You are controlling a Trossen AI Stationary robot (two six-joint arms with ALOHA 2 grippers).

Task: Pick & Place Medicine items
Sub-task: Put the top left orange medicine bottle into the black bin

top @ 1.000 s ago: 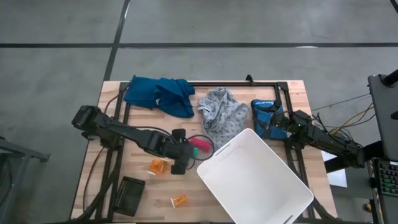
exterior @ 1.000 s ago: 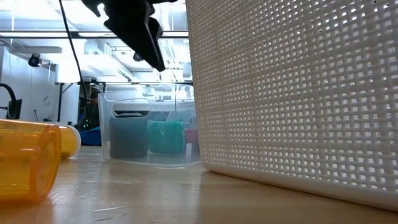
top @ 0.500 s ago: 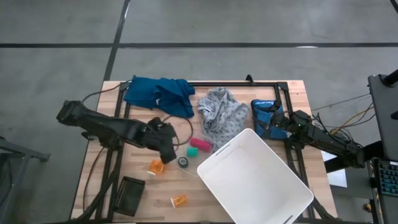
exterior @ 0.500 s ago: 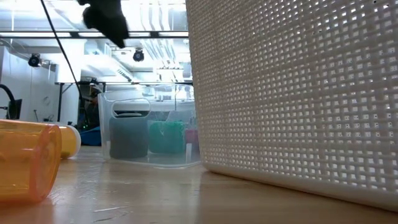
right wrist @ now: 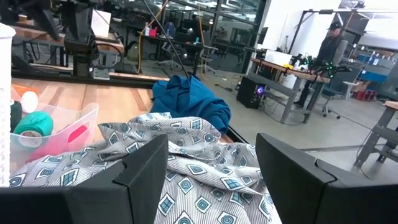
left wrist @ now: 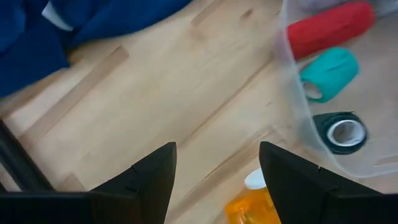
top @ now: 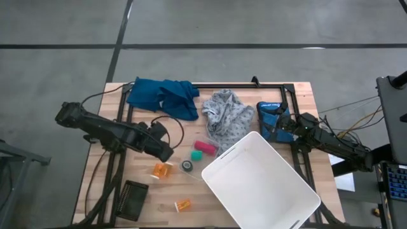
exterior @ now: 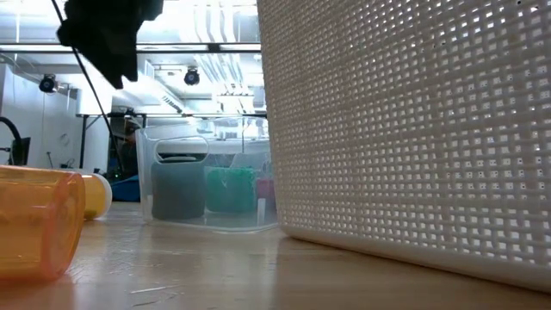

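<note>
Two orange pill bottles lie on their sides on the wooden table: one [top: 162, 170] beside the clear container, one [top: 183, 205] near the table's near edge. In the low view they show at the left [exterior: 34, 222] and behind it [exterior: 95, 196]. I see no third bottle. My left gripper [top: 165, 151] is open above the table, just far-left of the first bottle; its wrist view has that bottle's white cap [left wrist: 255, 180] below the open fingers [left wrist: 217, 149]. My right gripper [top: 284, 127] waits open at the right, by the grey patterned cloth [right wrist: 186, 168].
A large white basket [top: 261, 184] fills the near right of the table. A clear container [left wrist: 298, 118] holds red [left wrist: 329, 28], teal [left wrist: 329, 71] and black [left wrist: 341, 130] tape rolls. A blue cloth [top: 162, 95], a blue bag [top: 270, 114] and a black block [top: 132, 199] lie around.
My left gripper has drawn back from over the clear container toward the table's left and slightly far side, rising in the low view. The tape rolls it covered now show. The bottles, the basket and my right arm have stayed put.
</note>
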